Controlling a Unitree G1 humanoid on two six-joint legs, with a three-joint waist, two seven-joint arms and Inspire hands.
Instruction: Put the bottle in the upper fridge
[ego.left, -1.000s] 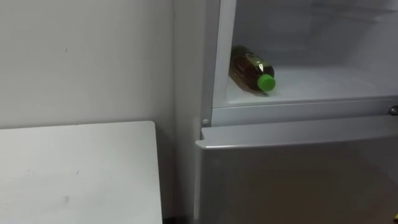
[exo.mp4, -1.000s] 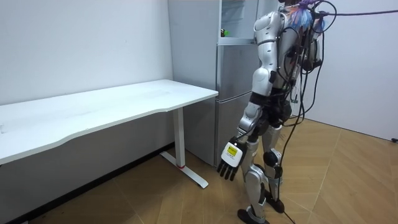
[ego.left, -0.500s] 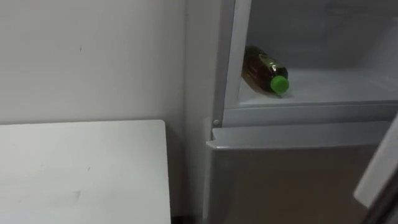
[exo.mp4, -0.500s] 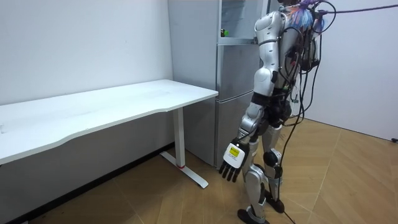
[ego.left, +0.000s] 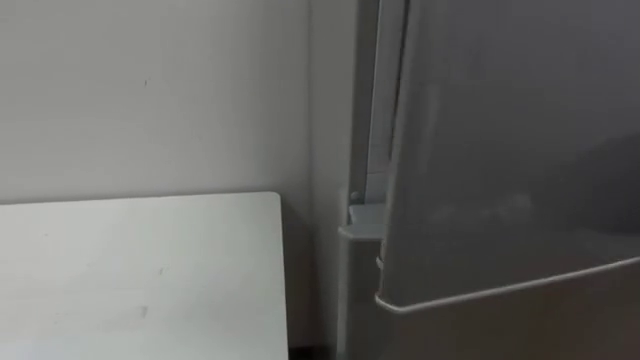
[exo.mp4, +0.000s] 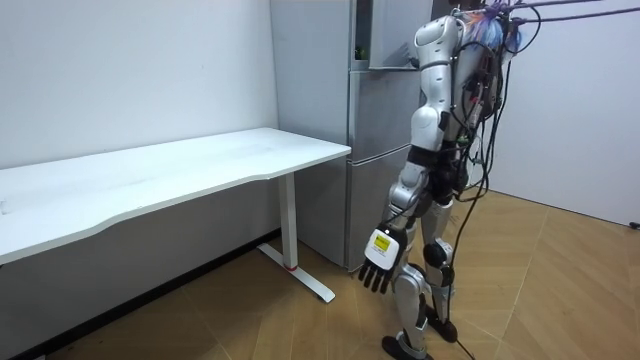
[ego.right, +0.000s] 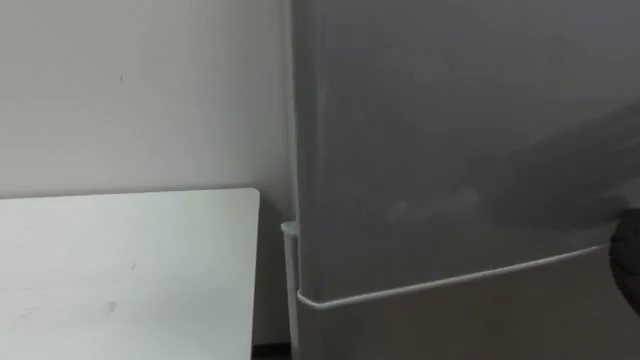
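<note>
The robot stands facing the fridge (exo.mp4: 375, 130). The upper door (ego.left: 510, 150) is almost closed and hides the bottle, so I cannot tell which way it lies. The left hand (exo.mp4: 378, 262) hangs open at its side.

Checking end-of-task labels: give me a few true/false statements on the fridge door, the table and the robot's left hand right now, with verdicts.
1. The grey upper fridge door is swung wide open. False: it stands nearly shut, with a narrow gap at its left edge.
2. The white rectangular table stands to the left of the fridge. True.
3. The robot's left hand holds a bottle. False: it hangs open and empty at the robot's side.
4. The robot stands right in front of the tall grey fridge. True.
</note>
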